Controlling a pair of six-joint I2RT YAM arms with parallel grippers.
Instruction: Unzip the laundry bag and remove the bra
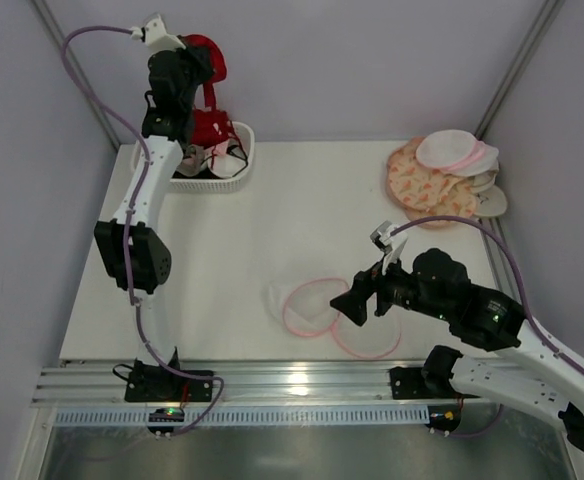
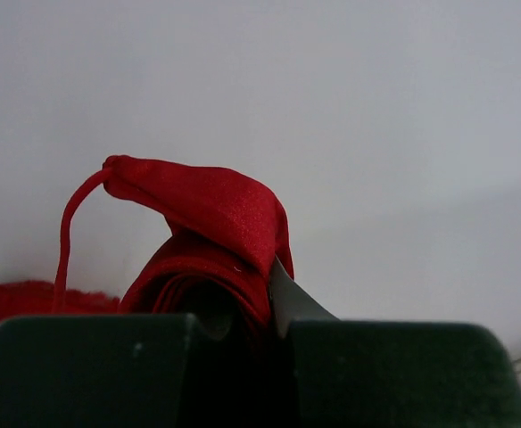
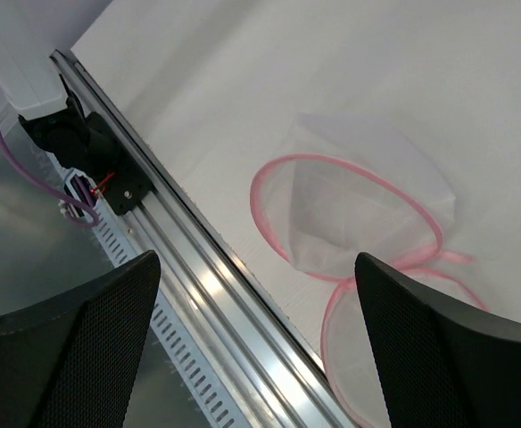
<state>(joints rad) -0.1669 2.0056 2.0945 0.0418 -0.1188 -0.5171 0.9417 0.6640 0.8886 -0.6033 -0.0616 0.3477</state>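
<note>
Red bra (image 2: pixel 220 209), apparently, in left gripper (image 2: pixel 243 328)

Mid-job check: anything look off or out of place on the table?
Nothing damaged or spilled. The laundry bag lies splayed open in two flat halves near the front rail, empty, under the open right gripper. The red bra hangs bunched from the left gripper, one strap looping loose, over the white basket.

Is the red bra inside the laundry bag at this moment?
No, the red bra is pinched in the left gripper, while the laundry bag lies open on the table.
</note>
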